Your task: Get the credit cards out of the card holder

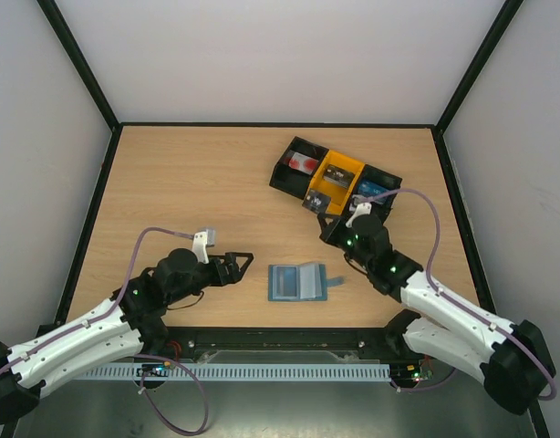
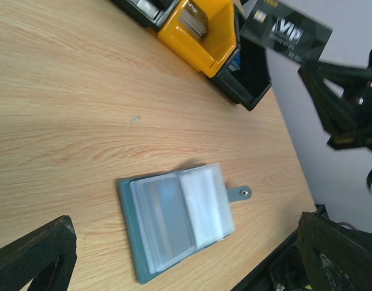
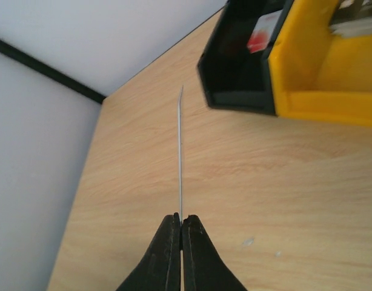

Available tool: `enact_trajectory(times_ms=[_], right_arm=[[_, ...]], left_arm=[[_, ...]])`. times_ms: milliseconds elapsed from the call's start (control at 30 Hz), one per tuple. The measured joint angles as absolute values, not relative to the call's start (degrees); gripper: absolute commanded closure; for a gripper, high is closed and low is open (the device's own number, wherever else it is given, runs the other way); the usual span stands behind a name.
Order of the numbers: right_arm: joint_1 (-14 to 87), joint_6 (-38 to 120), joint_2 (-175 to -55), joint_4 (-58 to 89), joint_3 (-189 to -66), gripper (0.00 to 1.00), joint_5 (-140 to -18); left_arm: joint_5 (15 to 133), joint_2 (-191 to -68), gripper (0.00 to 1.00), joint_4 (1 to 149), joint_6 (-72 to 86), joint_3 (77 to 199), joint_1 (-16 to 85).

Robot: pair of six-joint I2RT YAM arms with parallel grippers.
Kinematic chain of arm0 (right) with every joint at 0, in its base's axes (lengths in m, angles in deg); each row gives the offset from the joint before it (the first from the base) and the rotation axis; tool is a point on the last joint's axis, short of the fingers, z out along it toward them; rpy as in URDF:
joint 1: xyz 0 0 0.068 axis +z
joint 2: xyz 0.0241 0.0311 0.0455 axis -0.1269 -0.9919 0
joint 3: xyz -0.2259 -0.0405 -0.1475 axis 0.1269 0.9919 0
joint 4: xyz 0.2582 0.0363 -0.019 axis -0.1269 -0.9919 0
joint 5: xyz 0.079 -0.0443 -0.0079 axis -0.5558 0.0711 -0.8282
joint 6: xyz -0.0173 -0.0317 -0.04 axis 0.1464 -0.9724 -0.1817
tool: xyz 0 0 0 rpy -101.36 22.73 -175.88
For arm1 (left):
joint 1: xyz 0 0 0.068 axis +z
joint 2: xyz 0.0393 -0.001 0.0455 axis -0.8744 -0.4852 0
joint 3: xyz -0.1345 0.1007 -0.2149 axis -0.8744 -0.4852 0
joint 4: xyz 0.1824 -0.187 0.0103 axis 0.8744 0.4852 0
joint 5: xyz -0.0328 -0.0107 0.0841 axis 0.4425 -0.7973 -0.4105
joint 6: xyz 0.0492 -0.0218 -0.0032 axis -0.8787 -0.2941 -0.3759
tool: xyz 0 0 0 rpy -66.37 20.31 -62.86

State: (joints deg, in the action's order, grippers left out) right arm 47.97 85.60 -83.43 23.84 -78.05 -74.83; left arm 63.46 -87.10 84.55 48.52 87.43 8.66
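Note:
The dusty-blue card holder (image 1: 296,283) (image 2: 174,221) lies open on the table, clear sleeves up and its tab to the right. My left gripper (image 1: 246,265) (image 2: 186,223) hovers open just left of it, one finger on each side in the left wrist view. My right gripper (image 1: 328,213) (image 3: 181,219) is shut on a dark grey credit card (image 1: 316,203) (image 2: 286,30) (image 3: 180,151) in front of the tray, above the table. A white and red card (image 1: 305,163) (image 3: 262,33) lies in the left black bin. A blue card (image 1: 371,189) lies in the right bin.
The black-and-yellow three-bin tray (image 1: 339,178) (image 3: 319,73) stands at the back right, with a greyish card (image 2: 195,21) in its yellow middle bin. Black rails and white walls close in the table on three sides. A black bar runs along the near edge.

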Motion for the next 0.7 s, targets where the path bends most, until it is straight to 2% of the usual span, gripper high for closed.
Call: enact_trajectory(times_ms=[367,700], right_arm=[[34.53,80.20,-96.74,18.14,-88.94,0.98,-78.69],[27.32,78.19,-109.33,17.44,-96.74,0.98,-80.25]], left_arm=[[62.93,-87.28,0.00,88.92,45.59,88.96,8.66],[62.91,-87.69,0.00,90.52,43.62,89.46,8.66]])
